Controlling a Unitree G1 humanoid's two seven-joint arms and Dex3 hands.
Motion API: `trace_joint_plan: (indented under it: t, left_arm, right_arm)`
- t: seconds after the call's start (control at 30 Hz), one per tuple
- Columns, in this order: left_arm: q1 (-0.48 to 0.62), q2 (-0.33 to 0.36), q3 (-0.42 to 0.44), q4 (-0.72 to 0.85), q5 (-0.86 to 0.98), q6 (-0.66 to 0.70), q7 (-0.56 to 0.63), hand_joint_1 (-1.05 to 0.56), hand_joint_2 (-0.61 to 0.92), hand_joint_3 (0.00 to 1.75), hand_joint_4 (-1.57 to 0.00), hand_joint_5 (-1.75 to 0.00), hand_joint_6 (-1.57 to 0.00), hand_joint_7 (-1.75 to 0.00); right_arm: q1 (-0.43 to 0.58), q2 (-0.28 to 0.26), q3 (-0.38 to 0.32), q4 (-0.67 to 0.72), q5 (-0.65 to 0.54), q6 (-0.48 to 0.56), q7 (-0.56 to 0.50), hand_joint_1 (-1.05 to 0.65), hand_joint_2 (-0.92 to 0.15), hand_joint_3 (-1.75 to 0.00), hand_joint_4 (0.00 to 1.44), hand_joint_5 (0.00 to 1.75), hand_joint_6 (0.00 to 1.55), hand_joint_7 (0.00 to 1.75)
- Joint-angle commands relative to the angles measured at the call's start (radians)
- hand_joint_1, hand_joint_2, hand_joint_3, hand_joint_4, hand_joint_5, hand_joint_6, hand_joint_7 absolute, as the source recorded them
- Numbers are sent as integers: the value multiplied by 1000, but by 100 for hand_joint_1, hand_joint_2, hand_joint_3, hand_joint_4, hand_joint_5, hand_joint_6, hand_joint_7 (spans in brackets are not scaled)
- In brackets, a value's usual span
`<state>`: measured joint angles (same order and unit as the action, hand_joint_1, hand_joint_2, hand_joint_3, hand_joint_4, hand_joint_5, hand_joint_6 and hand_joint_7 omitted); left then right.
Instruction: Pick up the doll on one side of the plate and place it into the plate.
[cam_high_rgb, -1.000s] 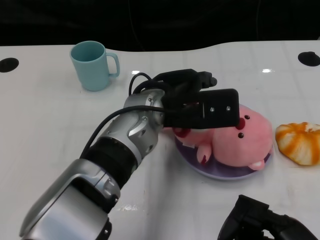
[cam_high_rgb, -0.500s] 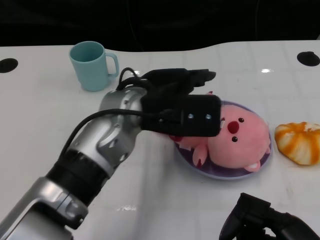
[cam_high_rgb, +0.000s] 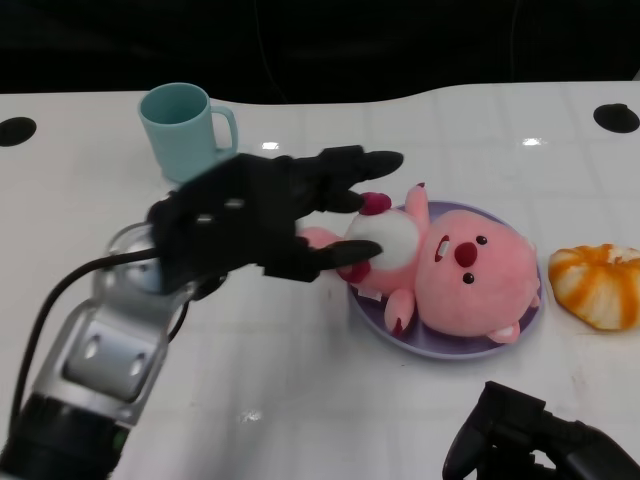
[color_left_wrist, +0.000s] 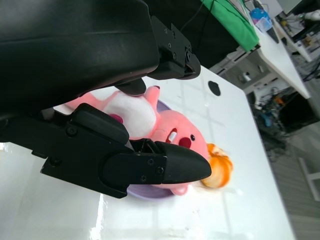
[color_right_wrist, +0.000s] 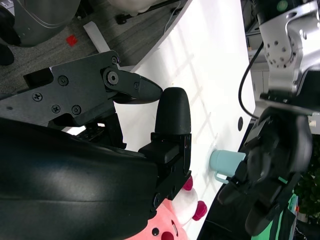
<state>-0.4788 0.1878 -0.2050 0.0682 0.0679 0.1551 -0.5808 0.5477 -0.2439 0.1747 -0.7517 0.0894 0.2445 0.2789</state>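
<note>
The pink plush doll (cam_high_rgb: 470, 275) lies on its back in the purple plate (cam_high_rgb: 440, 350), its white belly toward my left hand. My left hand (cam_high_rgb: 250, 215) hovers just left of the plate with fingers spread and nothing in it; its thumb tip is close to the doll's belly. In the left wrist view the doll (color_left_wrist: 172, 132) shows beyond the spread fingers (color_left_wrist: 165, 167), on the plate (color_left_wrist: 145, 192). My right hand (cam_high_rgb: 540, 445) sits low at the near edge, empty, well short of the plate.
A teal mug (cam_high_rgb: 185, 130) stands at the back left, close behind my left hand. An orange-and-white striped object (cam_high_rgb: 600, 285) lies right of the plate. Black round marks (cam_high_rgb: 617, 117) sit at the table's far corners.
My left hand has drawn back to the left off the doll with its fingers still spread. The doll stays on the plate, now uncovered. The right hand has not moved.
</note>
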Motion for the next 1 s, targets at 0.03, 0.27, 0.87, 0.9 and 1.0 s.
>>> trace_joint_plan:
  t: [0.03,0.27,0.87,0.9,1.0]
  left_arm:
    - [71,24,54,-56,-79,-6,-20,-78,92,45,-10,-86,-33,-15]
    - [243,-1,121,-193,-230,51,17,-56,92,32,-27,-95,-49,-22]
    - [637,-143,224,-661,-513,506,359,-5,43,151,-78,-151,-78,-120]
    - [650,-144,228,-671,-525,520,367,-5,46,150,-79,-155,-79,-123]
    - [681,-148,243,-706,-562,582,406,-5,50,146,-83,-161,-83,-128]
  right_arm:
    - [5,-9,-10,-2,11,1,2,-22,-87,-63,63,175,44,166]
    - [-2,-7,-15,7,13,0,5,-22,-86,-63,63,175,44,166]
    - [-19,-1,-6,17,1,0,4,-23,-85,-65,64,175,45,165]
    - [-20,-2,-6,17,3,1,5,-23,-85,-65,64,175,45,165]
    - [-23,-2,-9,17,7,3,7,-23,-85,-65,65,175,45,165]
